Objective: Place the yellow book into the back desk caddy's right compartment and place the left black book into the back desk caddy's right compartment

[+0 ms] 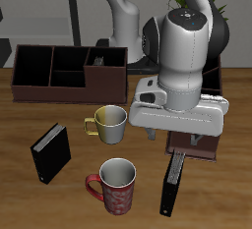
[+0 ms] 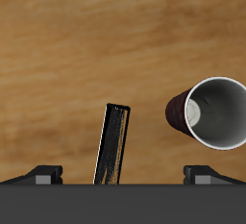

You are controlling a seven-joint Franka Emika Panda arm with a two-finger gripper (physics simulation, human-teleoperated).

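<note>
My gripper [image 1: 173, 139] hangs open just above the right black book, which stands on edge near the table's front edge. In the wrist view the black book [image 2: 113, 146] stands upright between my spread fingertips [image 2: 43, 175], which do not touch it. The back desk caddy [image 1: 44, 76] lies far back on the table. Its taller right compartment [image 1: 108, 78] has a greyish slab [image 1: 97, 55] sticking out of its top. I cannot tell whether that slab is the yellow book.
A second black book [image 1: 51, 152] stands on the other side of the table. A grey mug with a yellow handle [image 1: 108, 123] and a red mug [image 1: 116, 184] [image 2: 216, 112] stand between the books. A brown caddy [image 1: 202, 152] sits partly hidden under my gripper.
</note>
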